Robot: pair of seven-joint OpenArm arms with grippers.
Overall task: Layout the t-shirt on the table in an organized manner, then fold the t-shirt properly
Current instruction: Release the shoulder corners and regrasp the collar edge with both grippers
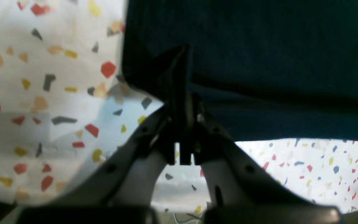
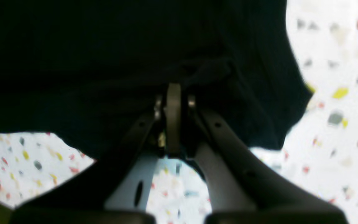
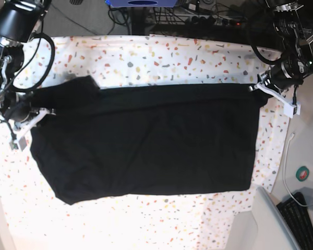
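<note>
The t-shirt (image 3: 146, 140) lies spread wide over the counter (image 3: 161, 57), its far edge stretched between the two arms. It is soft, light cloth, so I judge it will sag and wrinkle where nothing supports it, and it may slip from a weak pinch. The best places to take it are the corners and hems, where the cloth is doubled.

The left gripper (image 1: 183, 124) is closed on the edge of the t-shirt, at the right side of the base view. The right gripper (image 2: 173, 121) is also closed on the cloth, at the opposite end. Both pinch only a thin fold of cloth, and the counter shows below each.
</note>
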